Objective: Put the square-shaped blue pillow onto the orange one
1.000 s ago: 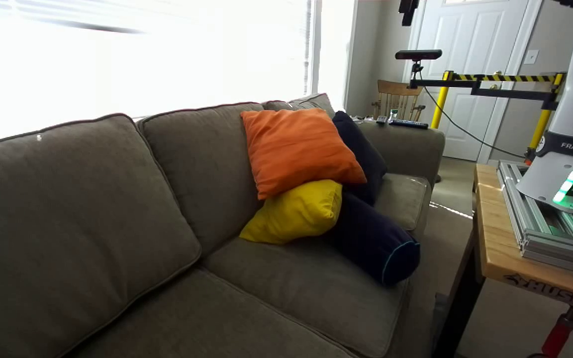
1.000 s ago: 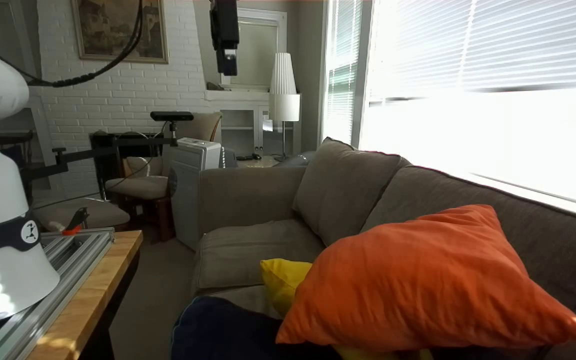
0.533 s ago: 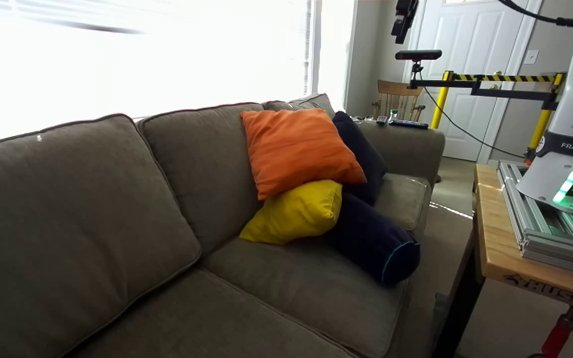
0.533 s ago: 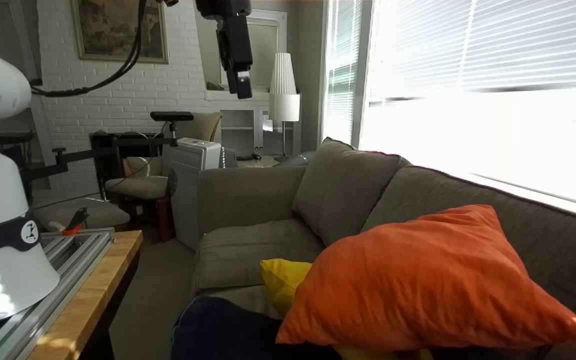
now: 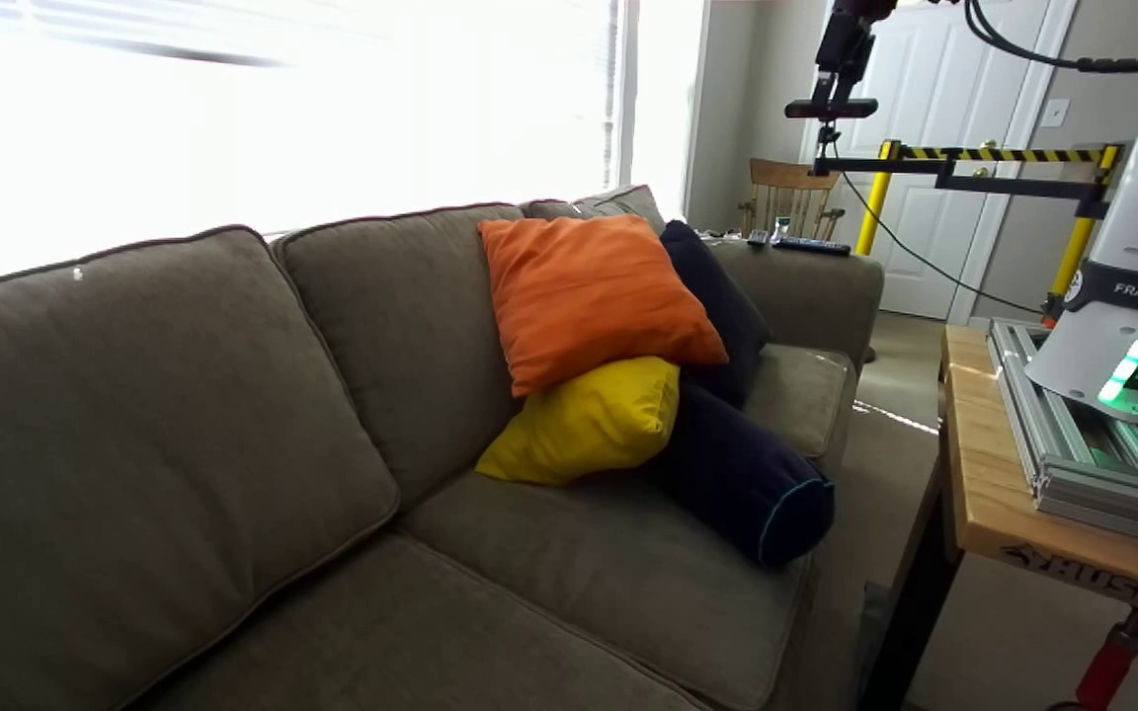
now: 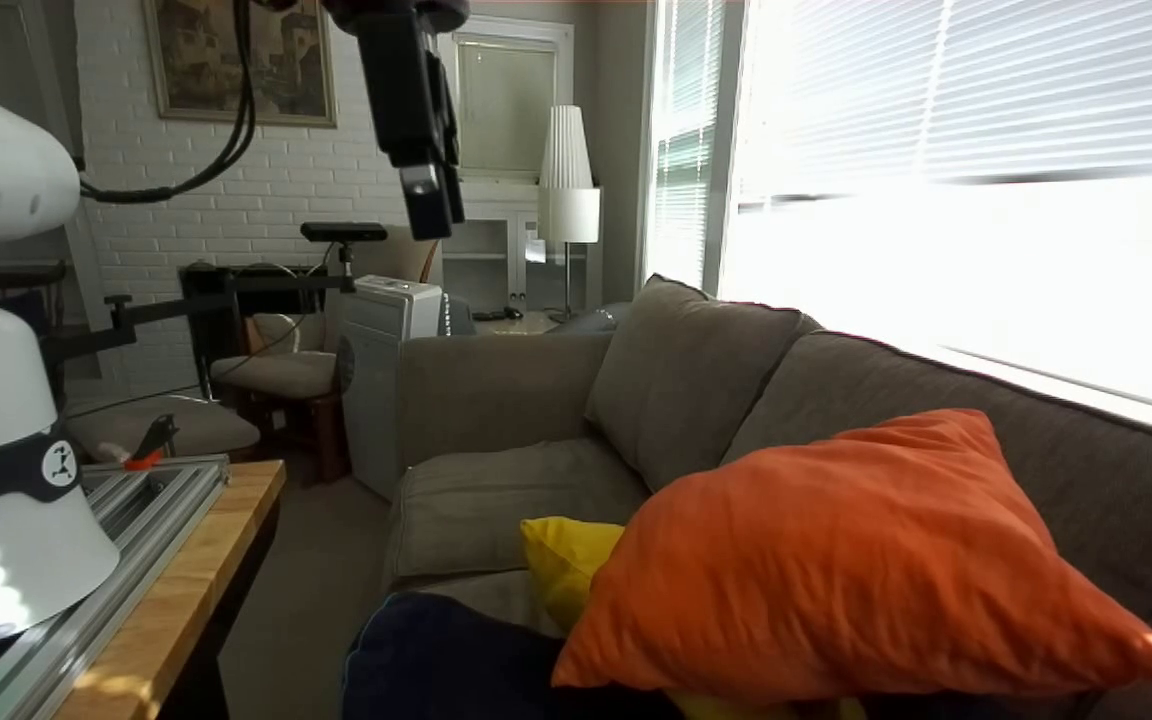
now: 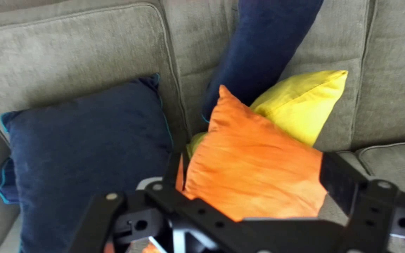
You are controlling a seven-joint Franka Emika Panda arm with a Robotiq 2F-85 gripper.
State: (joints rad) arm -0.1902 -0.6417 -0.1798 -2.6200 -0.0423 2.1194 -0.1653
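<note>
Gripper [image 7: 253,168]: lower half of the wrist frame, fingers [image 7: 341,182] spread wide, nothing pinched. Orange fabric shows through the gap, yet both exterior views have the gripper high in the frame, well apart from the pile. Presumably carried so to let you survey the pieces and choose a hold.

Orange pillow [image 7: 248,147]: centre of the wrist frame; your receiving piece. It slopes, probably because it is propped from beneath; expect a soft seat that may shed whatever you set on it.

Square blue pillow [image 7: 90,151], teal piping: left of the wrist frame; your piece to move. It lies beside the orange, not on it, so the task is undone. Its two upper corners are uncovered and look the likeliest purchase for you.

Navy corner [image 7: 6,182], like piping: far left, peeping from under the square's edge. You cannot tell from here whether it belongs to another pillow.

Yellow pillow [image 7: 304,105]: right of centre, showing on both sides of the orange; it seems to serve as its prop.

Bolster [image 7: 265,45], navy: top centre, running out of frame, lower end behind the orange. Its colour matches your square; do not confuse them.

Sofa [image 7: 83,52]: behind everything, bearing the lot.
</note>
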